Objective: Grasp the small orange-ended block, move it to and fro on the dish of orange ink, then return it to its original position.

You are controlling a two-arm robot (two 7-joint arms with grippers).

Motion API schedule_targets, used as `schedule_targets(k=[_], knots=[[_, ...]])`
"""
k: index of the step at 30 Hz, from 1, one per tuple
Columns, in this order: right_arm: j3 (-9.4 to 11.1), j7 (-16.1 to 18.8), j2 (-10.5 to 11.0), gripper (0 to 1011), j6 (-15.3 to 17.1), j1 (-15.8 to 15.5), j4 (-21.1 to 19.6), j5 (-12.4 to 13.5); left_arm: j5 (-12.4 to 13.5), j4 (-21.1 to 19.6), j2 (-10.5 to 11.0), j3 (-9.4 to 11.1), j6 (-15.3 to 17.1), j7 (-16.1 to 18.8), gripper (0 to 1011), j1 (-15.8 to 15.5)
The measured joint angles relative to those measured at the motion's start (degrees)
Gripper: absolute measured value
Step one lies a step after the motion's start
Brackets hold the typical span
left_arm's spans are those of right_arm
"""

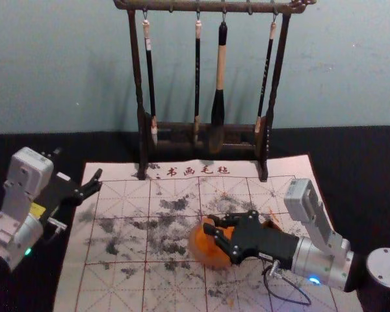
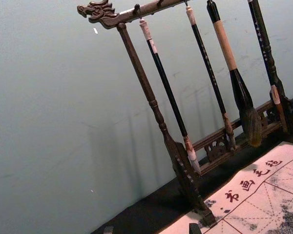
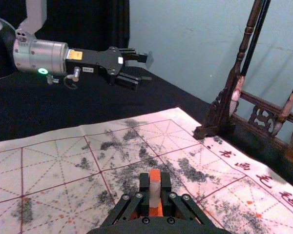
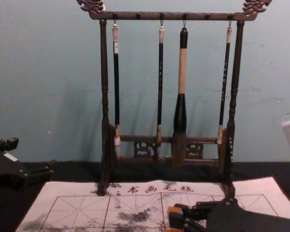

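Above the orange ink dish (image 1: 202,254) on the mat, my right gripper (image 1: 210,223) reaches in from the right, its arm and fingers covering part of the dish. In the right wrist view the right gripper (image 3: 155,184) is shut on the block (image 3: 155,196), pale in the middle with orange ends. The chest view has the block (image 4: 174,210) at the fingertips, an orange end above them. Whether it touches the ink is hidden. My left gripper (image 1: 79,168) stays parked, open, at the left of the mat; its fingertips edge into the left wrist view (image 2: 151,229).
A dark wooden rack (image 1: 141,130) with several hanging brushes stands at the mat's back edge. The ink-stained mat (image 1: 120,286) lies over a black table (image 1: 364,169). Something small and brownish (image 1: 272,225) sits just behind the right gripper. A cable loops beneath the right wrist.
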Motion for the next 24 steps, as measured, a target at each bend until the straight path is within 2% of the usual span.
schedule_targets(k=[14, 24], knots=[[-0.2, -1.9, -1.9, 88, 0.0, 2.8, 3.6, -1.5, 0.0, 0.0, 0.0, 0.0, 0.0, 0.0, 1001, 0.0], [0.9, -3.1, -1.8, 88, 0.3, 2.9, 4.1, -1.9, 0.0, 0.0, 0.0, 0.0, 0.0, 0.0, 1001, 0.0]])
